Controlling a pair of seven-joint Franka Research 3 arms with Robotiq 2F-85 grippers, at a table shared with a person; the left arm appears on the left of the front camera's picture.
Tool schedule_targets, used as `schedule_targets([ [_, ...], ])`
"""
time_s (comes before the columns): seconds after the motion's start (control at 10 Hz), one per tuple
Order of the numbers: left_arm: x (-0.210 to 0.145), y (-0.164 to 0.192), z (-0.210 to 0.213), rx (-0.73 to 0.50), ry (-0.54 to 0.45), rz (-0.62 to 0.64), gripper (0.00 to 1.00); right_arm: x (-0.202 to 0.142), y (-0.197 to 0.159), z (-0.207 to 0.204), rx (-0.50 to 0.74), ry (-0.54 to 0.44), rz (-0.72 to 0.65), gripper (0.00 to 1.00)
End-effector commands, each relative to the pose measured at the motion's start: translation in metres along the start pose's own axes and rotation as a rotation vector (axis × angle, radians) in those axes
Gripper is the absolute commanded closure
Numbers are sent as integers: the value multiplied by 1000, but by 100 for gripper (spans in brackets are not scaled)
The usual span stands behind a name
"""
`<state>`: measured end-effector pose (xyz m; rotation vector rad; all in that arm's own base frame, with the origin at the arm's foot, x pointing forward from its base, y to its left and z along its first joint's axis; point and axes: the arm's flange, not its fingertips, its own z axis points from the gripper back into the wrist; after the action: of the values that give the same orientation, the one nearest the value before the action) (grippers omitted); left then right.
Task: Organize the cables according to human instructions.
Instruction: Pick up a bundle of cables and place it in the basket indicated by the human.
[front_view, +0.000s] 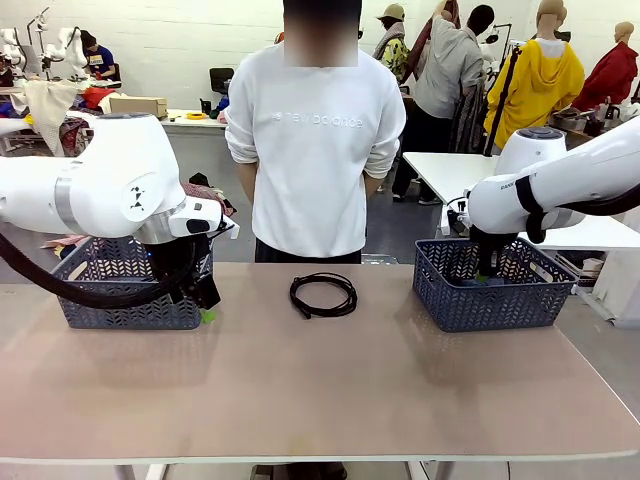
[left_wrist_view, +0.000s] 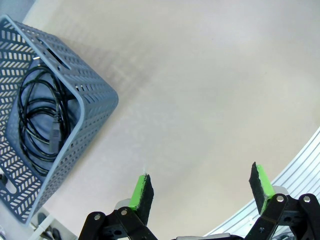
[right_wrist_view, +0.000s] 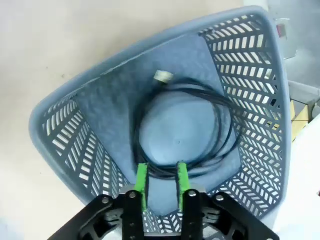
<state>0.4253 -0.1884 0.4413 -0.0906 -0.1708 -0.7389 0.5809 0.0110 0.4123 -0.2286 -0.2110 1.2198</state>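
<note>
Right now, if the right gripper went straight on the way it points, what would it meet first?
Probably the coiled black power cord, a strand crossing between the pads of the right gripper, then the blue basket floor; depth is unclear.

Looks like a garment workshop or lab floor. Painted white brick wall (front_view: 180, 40) at the far end, white work tables (front_view: 450, 170) far right, clothing heaps (front_view: 60, 100) and a cardboard box (front_view: 135, 105) on the far-left bench, people (front_view: 445, 70) standing working far right.
</note>
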Motion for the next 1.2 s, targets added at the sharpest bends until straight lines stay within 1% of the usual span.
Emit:
schedule_targets([
  [0.0,0,1,3,0,6,4,0,-6,-5,9,2,-34,-45,51],
  [0.3,0,1,3,0,6,4,0,-6,-11,24,16,-55,-78,24],
  [0.4,0,1,3,0,6,4,0,-5,-11,33,34,-53,-69,13],
  [0.5,0,1,3,0,6,4,0,-3,-11,42,74,-56,-66,4],
  [0.6,0,1,3,0,6,4,0,-2,-10,49,94,-58,-73,0],
  [0.7,0,1,3,0,6,4,0,-2,-8,55,127,-80,-79,0],
  [0.8,0,1,3,0,6,4,0,1,-2,64,174,-62,-113,0],
  [0.9,0,1,3,0,6,4,0,4,8,76,214,-75,-154,0],
  [1.1,0,1,3,0,6,4,0,8,28,96,217,-120,-199,0],
])
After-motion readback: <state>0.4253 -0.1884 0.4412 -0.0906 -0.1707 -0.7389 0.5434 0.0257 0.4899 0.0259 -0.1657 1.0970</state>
